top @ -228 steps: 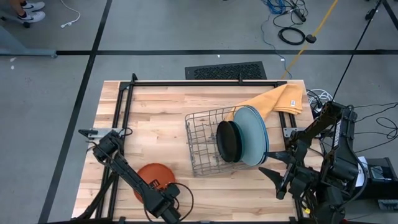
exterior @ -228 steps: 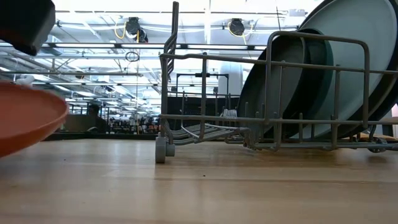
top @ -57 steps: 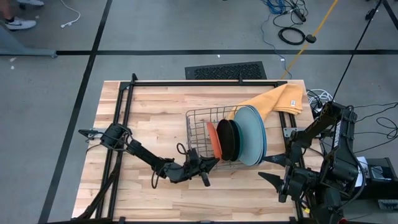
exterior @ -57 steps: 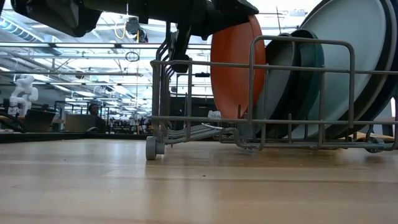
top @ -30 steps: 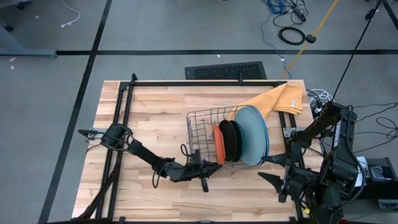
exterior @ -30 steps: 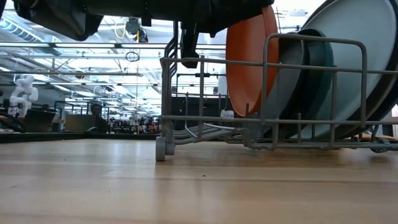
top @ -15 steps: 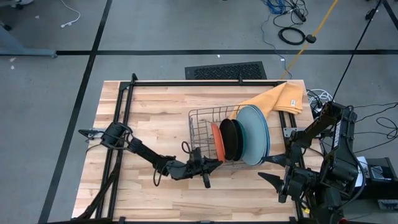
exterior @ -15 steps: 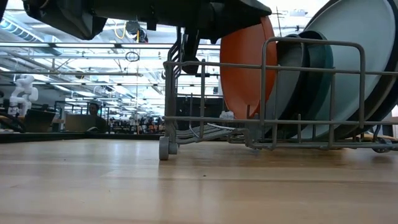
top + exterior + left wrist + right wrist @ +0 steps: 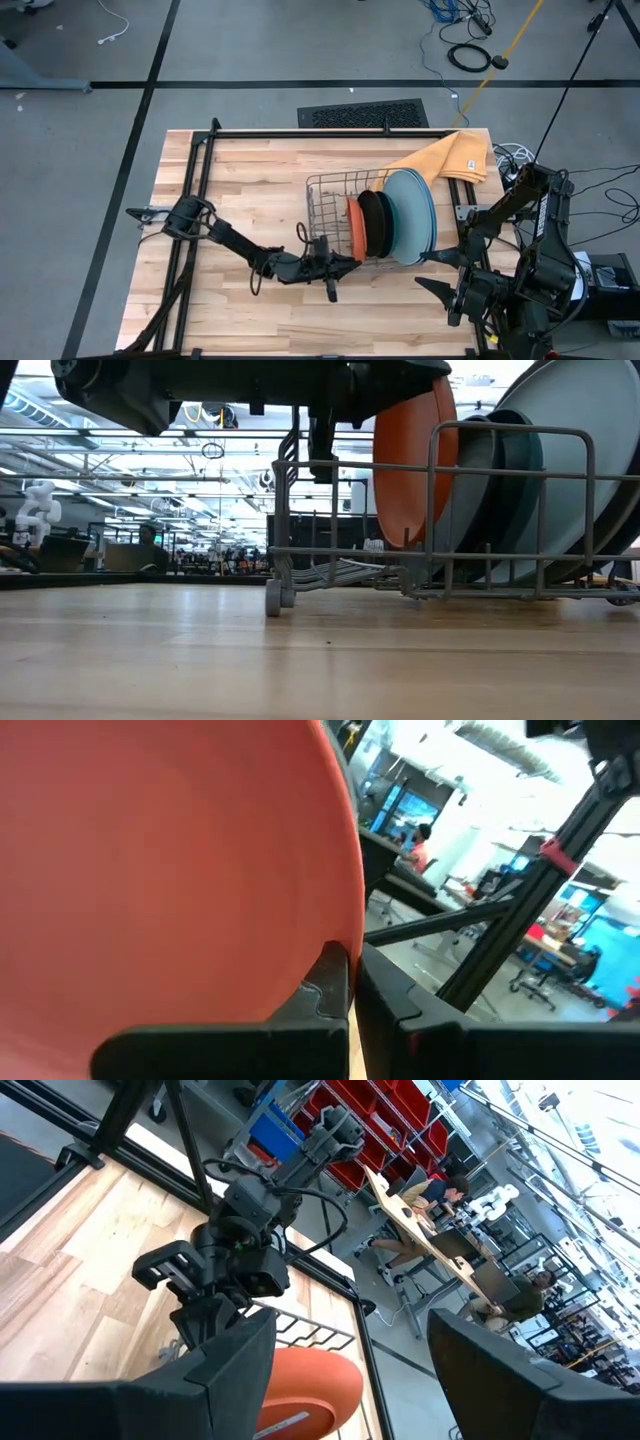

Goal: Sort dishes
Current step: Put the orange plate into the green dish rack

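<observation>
The orange plate (image 9: 352, 229) stands on edge in the rack (image 9: 330, 205), at the left end of the row, its rim pinched between the left gripper's (image 9: 342, 262) fingers (image 9: 330, 982), which close on the near edge of the plate, as the left wrist view shows. Just right of it stand the black plate (image 9: 372, 224), then a teal one (image 9: 528, 480) that shows best from table level, and the big pale blue plates (image 9: 412, 215) leaning at the right end. The left arm reaches across the table from the left; the right gripper (image 9: 440, 282) waits off the near right corner, fingers apart and holding nothing. An orange cloth (image 9: 445, 158) lies beyond the rack. I'd judge the plate stiff, smooth and fairly light, likely to chip if knocked against wire or its neighbour; the rim is the only sensible hold, and once let go it may tip against the black plate.
</observation>
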`<action>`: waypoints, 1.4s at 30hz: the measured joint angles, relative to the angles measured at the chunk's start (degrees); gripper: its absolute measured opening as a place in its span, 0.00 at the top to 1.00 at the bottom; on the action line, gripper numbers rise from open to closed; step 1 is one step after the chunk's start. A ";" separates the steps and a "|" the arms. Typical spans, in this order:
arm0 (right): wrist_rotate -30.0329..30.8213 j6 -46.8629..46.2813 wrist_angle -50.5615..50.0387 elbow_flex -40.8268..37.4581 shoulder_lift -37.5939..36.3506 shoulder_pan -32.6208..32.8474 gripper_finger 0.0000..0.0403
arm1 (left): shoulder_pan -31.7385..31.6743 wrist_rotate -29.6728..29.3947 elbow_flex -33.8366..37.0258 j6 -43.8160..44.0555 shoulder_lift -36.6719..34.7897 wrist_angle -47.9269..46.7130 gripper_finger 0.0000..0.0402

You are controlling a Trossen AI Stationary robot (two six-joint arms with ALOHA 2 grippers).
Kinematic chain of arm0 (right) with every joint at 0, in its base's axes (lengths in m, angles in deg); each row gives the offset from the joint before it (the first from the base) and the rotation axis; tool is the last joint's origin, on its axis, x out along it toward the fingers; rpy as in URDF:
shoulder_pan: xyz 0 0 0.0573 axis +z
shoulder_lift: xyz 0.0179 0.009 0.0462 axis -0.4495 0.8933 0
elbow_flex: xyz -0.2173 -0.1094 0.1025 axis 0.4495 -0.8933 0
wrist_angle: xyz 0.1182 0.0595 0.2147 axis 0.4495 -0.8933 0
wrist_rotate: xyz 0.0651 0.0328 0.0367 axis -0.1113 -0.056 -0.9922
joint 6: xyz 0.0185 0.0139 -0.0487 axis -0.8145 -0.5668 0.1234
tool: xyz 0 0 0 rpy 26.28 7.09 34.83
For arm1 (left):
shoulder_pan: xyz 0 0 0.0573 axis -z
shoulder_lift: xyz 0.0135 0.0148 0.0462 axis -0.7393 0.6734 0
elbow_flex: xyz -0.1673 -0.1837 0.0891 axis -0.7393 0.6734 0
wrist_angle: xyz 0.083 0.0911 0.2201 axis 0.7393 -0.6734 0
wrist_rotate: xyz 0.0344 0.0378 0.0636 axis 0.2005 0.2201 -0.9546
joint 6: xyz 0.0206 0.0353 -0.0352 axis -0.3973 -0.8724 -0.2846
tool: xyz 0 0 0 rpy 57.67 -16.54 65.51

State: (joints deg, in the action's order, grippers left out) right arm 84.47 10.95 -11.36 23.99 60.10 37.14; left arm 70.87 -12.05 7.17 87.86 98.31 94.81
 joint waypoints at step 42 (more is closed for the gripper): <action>0.01 0.13 0.07 0.00 0.00 -0.11 0.37 | -1.07 -11.78 -5.05 19.54 -15.04 -34.82 1.00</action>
State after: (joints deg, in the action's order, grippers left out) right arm 84.48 11.08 -11.30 23.99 60.10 37.03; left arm 69.80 -23.83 2.12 107.40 83.28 60.00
